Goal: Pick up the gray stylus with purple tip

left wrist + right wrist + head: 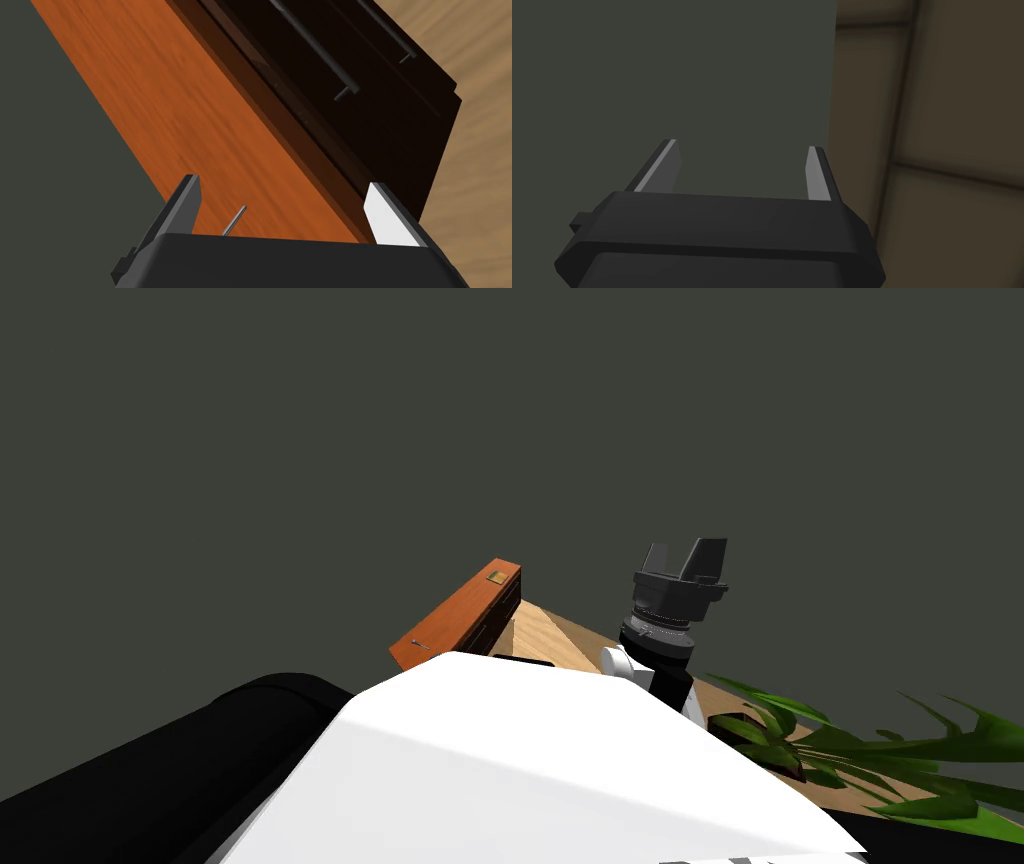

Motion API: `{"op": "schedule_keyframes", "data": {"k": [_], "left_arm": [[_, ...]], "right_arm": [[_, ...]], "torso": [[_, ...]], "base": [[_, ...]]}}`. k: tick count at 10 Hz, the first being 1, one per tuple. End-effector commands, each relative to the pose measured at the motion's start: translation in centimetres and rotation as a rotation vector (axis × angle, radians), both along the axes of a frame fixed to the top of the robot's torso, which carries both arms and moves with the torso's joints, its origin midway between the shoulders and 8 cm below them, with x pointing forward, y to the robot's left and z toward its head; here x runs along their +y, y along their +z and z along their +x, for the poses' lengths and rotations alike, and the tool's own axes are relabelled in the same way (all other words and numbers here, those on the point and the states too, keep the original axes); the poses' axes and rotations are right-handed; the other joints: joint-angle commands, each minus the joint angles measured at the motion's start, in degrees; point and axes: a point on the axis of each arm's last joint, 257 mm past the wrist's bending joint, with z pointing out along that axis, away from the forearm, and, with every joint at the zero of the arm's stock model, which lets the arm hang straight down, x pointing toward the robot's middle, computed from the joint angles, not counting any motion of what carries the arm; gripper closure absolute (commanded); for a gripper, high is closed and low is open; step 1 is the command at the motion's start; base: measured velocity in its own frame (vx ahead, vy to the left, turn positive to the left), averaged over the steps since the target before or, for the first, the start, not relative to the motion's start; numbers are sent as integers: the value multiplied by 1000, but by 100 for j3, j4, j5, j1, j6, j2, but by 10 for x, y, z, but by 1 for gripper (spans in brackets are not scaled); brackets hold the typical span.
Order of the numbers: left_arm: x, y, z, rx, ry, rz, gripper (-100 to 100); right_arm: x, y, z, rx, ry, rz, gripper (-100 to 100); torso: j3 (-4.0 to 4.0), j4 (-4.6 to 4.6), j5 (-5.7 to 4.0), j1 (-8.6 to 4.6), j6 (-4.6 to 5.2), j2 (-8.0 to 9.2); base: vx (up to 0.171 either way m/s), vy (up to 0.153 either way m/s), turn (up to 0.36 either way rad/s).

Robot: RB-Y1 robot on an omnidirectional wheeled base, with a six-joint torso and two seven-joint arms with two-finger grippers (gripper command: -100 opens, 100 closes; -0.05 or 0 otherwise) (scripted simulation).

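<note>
Left gripper (pixel 283 181) over orange wooden cabinet top (pixel 165 100), fingers spread wide. Thin gray stylus (pixel 234 220) flat on that top, between the fingers and touching neither, near end hidden by the gripper body. Right gripper (pixel 685 550) raised beside the cabinet, fingers likewise spread, holding nothing.

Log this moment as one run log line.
left gripper open above cabinet top | stylus lying on it, in line between the jaws, ungrasped | right gripper open, raised aside
</note>
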Motion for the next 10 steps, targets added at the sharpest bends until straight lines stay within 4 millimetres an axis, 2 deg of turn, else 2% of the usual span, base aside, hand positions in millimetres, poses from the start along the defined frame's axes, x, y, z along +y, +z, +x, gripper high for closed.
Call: {"op": "schedule_keyframes", "data": {"k": [1, 2, 3, 5, 6, 7, 8, 10], "left_arm": [[16, -18, -40, 110, 13, 36, -100], [28, -25, -62, 169, 18, 58, -100], [31, -27, -67, 180, 23, 62, -100], [54, -37, -112, 296, 33, 107, -100], [56, -38, -116, 303, 36, 109, -100], [67, -41, -139, 358, 42, 131, -100], [67, -41, -139, 358, 42, 131, -100], [85, -44, -179, 456, 51, 170, -100]], "right_arm": [[0, 0, 0, 0, 0, 0, 0], [0, 0, 0, 0, 0, 0, 0], [0, 0, 0, 0, 0, 0, 0], [0, 0, 0, 0, 0, 0, 0], [0, 0, 0, 0, 0, 0, 0], [0, 0, 0, 0, 0, 0, 0], [0, 0, 0, 0, 0, 0, 0], [0, 0, 0, 0, 0, 0, 0]], "torso": [[0, 0, 0, 0, 0, 0], [-4, -1, 2, 8, 1, -7], [-7, -3, 4, 14, -2, -12], [-1, 0, 0, -5, -3, 0], [-3, -1, 1, -1, -2, -5], [-1, -1, 1, -4, -8, 0], [1, 0, 0, -3, -4, 3], [5, 2, -1, -10, -5, 9]], "base": [[105, 78, -491], [113, 97, -429], [74, 77, -105], [75, 61, -330], [59, 67, -130], [47, 65, -193], [33, 54, -117], [47, 65, -254]]}}
